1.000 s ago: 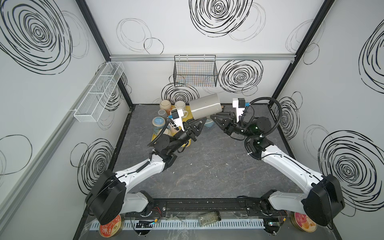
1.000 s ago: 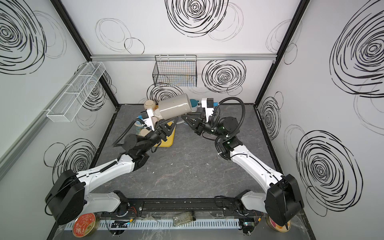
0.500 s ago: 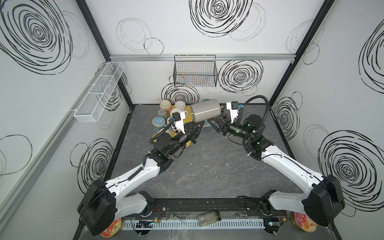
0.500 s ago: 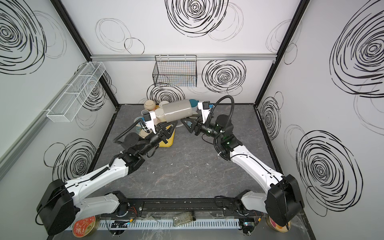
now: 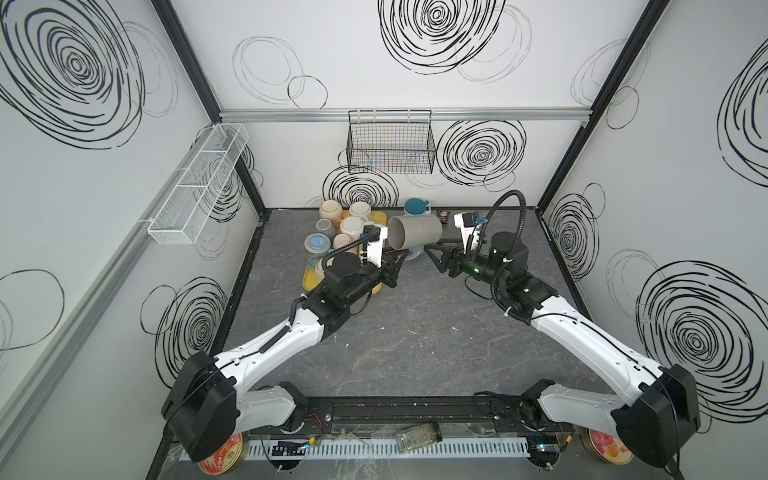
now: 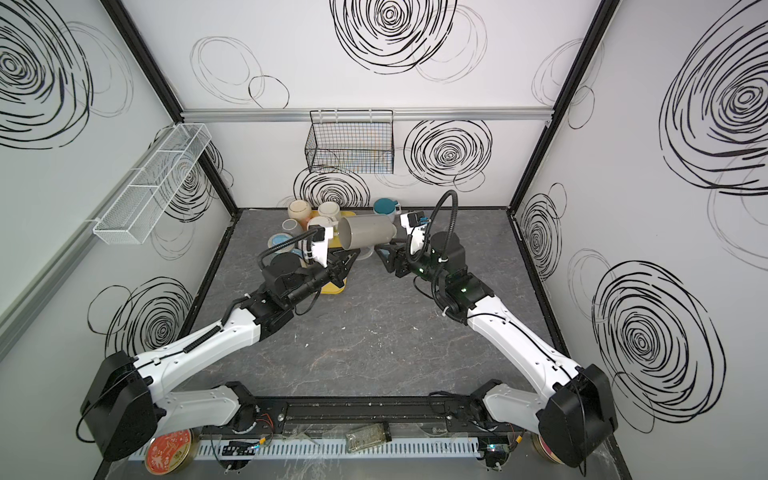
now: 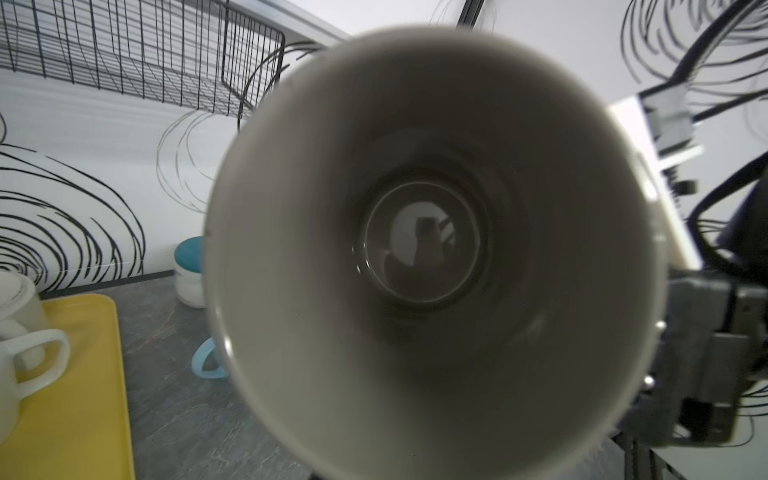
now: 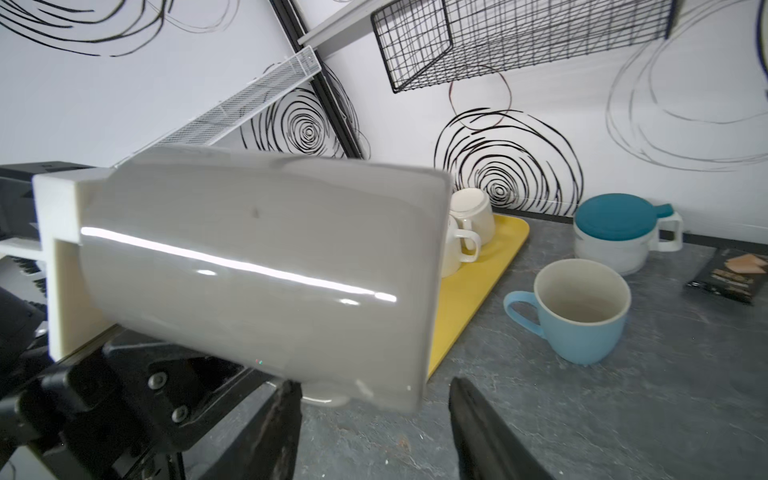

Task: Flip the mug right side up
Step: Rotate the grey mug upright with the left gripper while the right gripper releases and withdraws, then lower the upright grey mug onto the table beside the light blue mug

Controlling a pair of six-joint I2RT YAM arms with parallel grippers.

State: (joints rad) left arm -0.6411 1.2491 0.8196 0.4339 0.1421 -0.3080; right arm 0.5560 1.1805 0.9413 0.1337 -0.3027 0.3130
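Observation:
A tall grey mug point(image 5: 415, 235) point(image 6: 368, 235) hangs on its side above the table near the back, its mouth turned to the left. My left gripper point(image 5: 398, 262) point(image 6: 349, 259) is under it near the rim, shut on the mug. The left wrist view looks straight into the mug's mouth point(image 7: 424, 249), which hides that gripper's jaws. My right gripper point(image 5: 431, 253) point(image 8: 372, 388) stands open just off the mug's base end, with its fingers apart from the mug point(image 8: 257, 266) and nothing between them.
A yellow tray point(image 5: 309, 282) point(image 8: 469, 299) holding several cups sits at the back left, close under the mug. A blue cup point(image 8: 582, 316) stands upright beside it. A teal-lidded white cup point(image 8: 615, 237) and a black packet point(image 8: 731, 274) lie further back. A wire basket point(image 5: 390, 145) hangs on the back wall.
My right gripper has opened, let go of the mug's base end and drawn back a little. The mug has come lower, carried by the left gripper alone.

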